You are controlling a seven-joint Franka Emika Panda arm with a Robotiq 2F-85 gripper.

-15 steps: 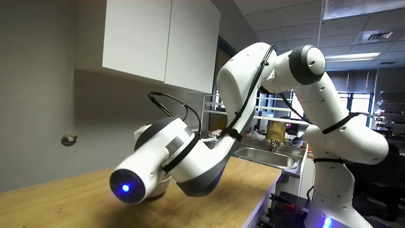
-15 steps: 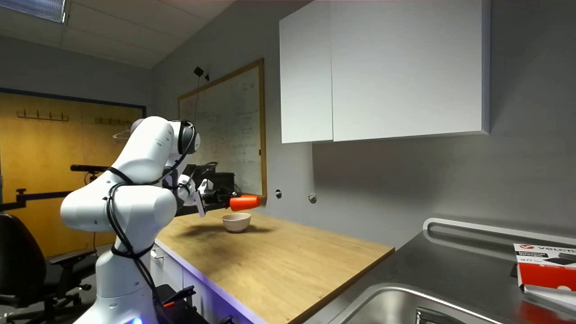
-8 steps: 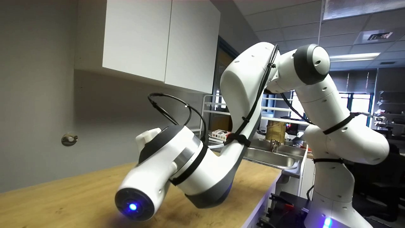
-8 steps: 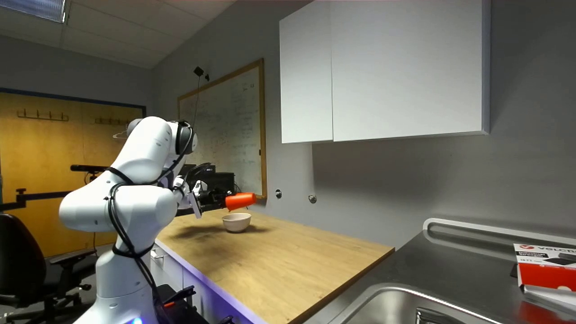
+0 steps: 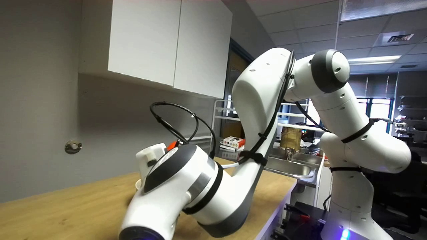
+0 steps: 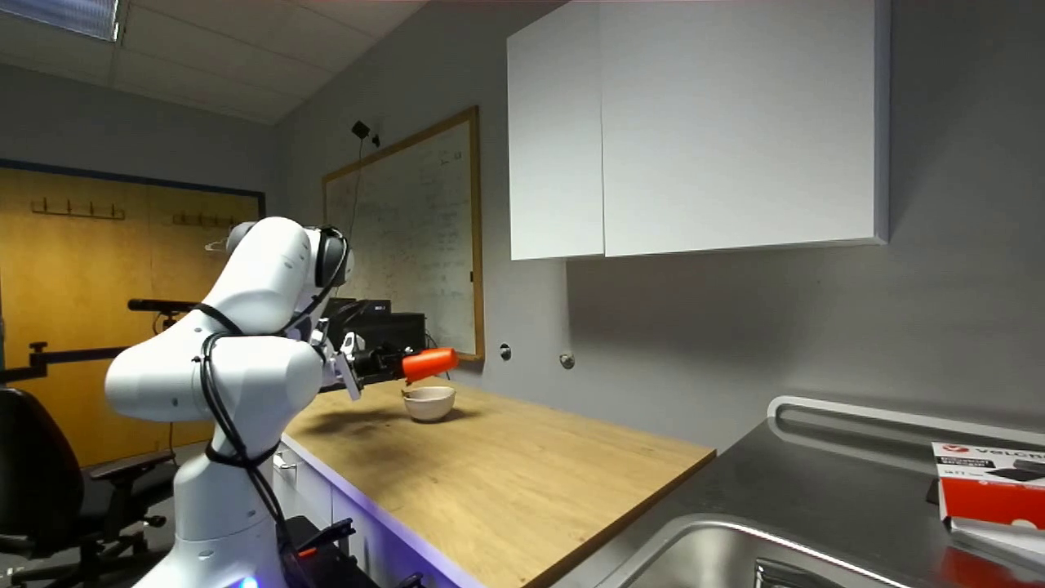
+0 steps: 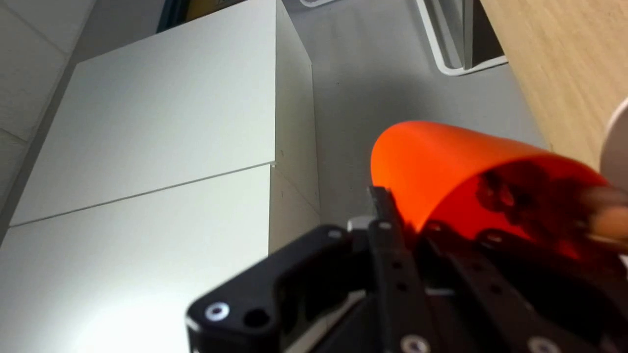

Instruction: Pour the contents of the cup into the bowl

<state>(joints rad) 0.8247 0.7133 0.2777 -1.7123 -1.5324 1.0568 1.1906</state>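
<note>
The red-orange cup (image 6: 433,364) is held tilted above the white bowl (image 6: 429,405) in an exterior view, closed end raised, mouth low towards the gripper. My gripper (image 6: 400,365) is shut on the cup's wall near the rim. In the wrist view the fingertips (image 7: 409,220) pinch the cup (image 7: 436,157). Dark pieces show inside it, and blurred brownish pieces (image 7: 611,215) are at its mouth. The bowl (image 7: 615,149) shows partly at the right edge. In an exterior view the arm hides most of the cup (image 5: 172,145) and bowl (image 5: 137,184); the fingers are hidden there.
The bowl stands on a wooden counter (image 6: 522,474). White cabinets (image 6: 702,131) hang on the wall above. A sink (image 6: 718,547) and a red and white box (image 6: 992,490) are past the counter's end. A dark monitor (image 6: 392,331) stands behind the gripper.
The cup has moved a little left in an exterior view and tipped further, its closed end now higher. The wrist has moved level and turned. Dark bits now show at the bowl's left rim.
</note>
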